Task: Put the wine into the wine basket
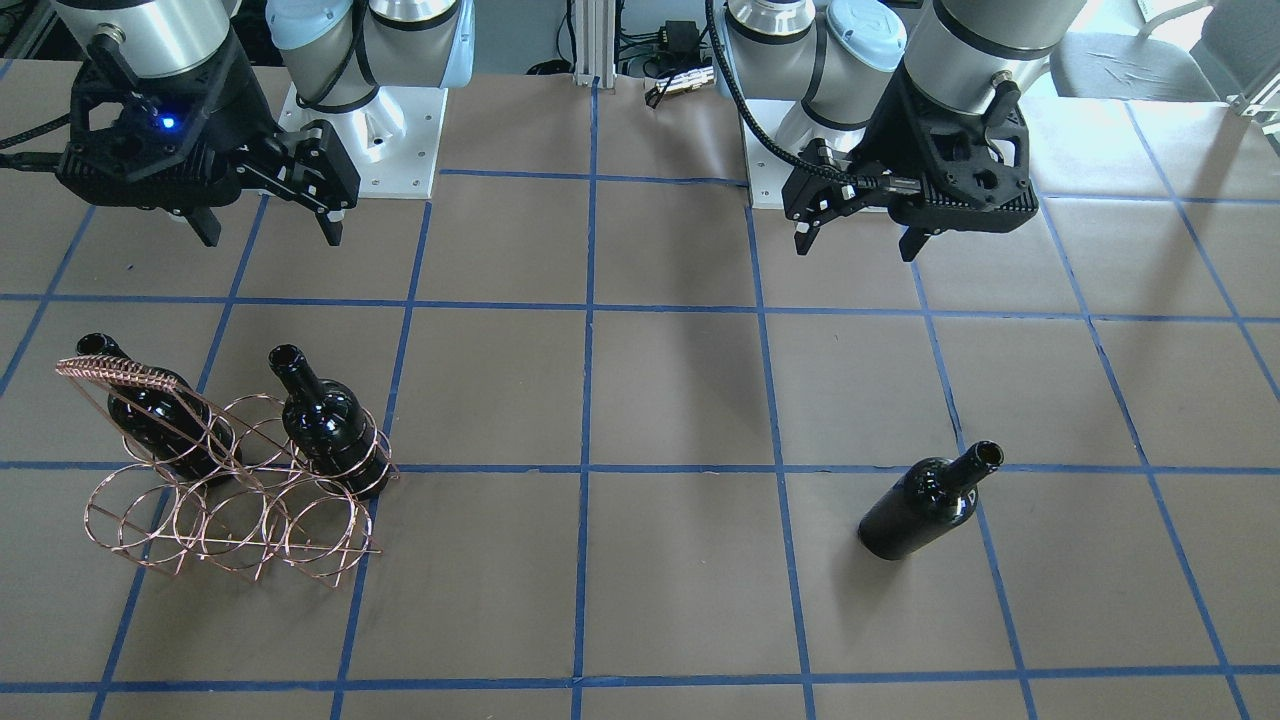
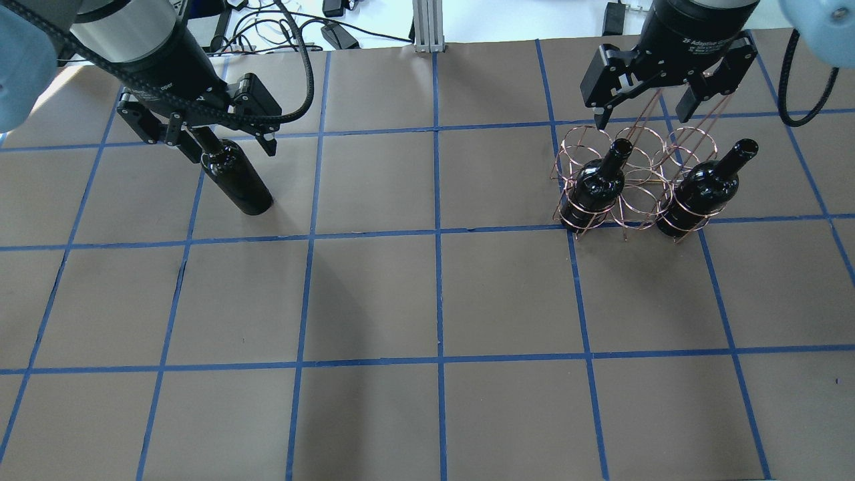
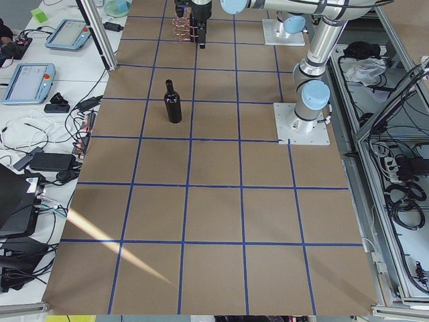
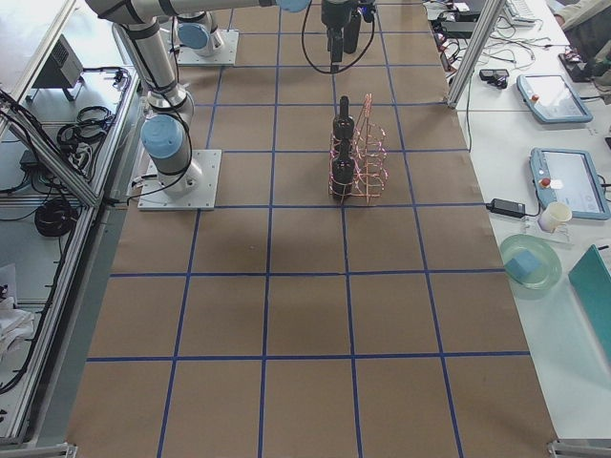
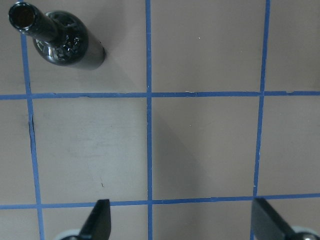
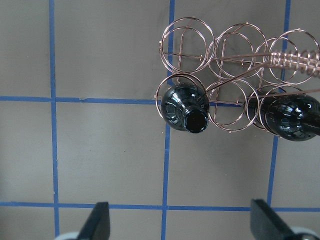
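One black wine bottle (image 1: 930, 505) stands upright alone on the table on my left side; it also shows in the overhead view (image 2: 237, 177) and at the top left of the left wrist view (image 5: 60, 37). My left gripper (image 1: 857, 248) is open and empty, high above the table and closer to my base than this bottle. The copper wire wine basket (image 1: 230, 490) stands on my right side. It holds two more bottles (image 2: 594, 187) (image 2: 701, 190) in its two end rings. My right gripper (image 2: 642, 120) hangs open and empty above it.
The basket's ring between the two bottles (image 6: 227, 112) and the row of rings behind them (image 6: 235, 42) hold nothing. Its coil-wrapped handle bar (image 1: 125, 380) slants over one bottle. The table is brown with blue tape grid lines (image 1: 588, 400). Cables lie at the far edge (image 2: 314, 30).
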Tool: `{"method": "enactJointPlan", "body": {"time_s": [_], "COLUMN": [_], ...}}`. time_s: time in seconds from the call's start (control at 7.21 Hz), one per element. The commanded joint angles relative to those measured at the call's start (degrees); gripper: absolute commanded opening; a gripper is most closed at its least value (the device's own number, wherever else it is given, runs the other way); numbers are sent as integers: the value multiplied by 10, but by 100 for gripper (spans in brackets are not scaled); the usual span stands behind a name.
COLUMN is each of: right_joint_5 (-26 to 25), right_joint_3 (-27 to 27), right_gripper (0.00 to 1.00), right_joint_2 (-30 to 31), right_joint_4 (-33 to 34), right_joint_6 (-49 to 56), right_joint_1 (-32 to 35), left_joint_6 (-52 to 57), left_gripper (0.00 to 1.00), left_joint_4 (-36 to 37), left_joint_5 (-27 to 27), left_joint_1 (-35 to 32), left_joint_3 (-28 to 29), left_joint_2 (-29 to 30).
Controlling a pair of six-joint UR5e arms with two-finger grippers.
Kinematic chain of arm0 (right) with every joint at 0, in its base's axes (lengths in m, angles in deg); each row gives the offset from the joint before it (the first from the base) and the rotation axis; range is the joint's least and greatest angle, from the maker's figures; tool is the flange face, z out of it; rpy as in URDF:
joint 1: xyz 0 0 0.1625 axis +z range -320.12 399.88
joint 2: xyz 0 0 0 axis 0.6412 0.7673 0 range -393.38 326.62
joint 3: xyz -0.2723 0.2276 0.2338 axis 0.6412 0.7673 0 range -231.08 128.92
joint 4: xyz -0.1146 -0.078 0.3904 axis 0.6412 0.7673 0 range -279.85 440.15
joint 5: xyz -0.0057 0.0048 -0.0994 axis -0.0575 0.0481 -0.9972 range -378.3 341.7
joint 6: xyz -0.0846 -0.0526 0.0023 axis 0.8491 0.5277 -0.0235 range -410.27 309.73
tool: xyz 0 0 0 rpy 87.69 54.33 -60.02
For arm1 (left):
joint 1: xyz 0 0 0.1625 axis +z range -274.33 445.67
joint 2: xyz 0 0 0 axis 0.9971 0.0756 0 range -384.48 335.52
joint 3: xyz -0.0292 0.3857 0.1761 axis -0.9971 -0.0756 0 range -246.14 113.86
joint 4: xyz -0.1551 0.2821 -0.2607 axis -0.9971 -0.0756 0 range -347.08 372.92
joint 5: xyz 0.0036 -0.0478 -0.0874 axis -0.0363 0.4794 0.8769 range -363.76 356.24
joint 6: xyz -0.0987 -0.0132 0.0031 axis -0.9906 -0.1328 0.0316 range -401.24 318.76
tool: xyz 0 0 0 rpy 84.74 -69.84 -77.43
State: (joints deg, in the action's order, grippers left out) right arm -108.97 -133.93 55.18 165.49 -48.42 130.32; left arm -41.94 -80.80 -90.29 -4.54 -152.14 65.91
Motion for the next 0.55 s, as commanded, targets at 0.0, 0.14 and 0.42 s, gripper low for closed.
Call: {"method": "enactJointPlan", "body": {"time_s": [0.0, 0.14, 0.42], "right_joint_5": [0, 1, -8], "right_joint_3": [0, 0, -3], "right_gripper": [100, 100, 100], "right_joint_2": [-1, -1, -1], "right_joint_4": [0, -1, -9], "right_joint_6": [0, -4, -2], "right_joint_1": [0, 0, 0], "left_joint_6": [0, 0, 4], "left_gripper": [100, 100, 100], "left_joint_4": [0, -1, 15], "left_joint_5": [0, 0, -1], "left_joint_1": [1, 3, 21], "left_joint_3": [0, -1, -1], "left_joint_2": [0, -1, 5]}}
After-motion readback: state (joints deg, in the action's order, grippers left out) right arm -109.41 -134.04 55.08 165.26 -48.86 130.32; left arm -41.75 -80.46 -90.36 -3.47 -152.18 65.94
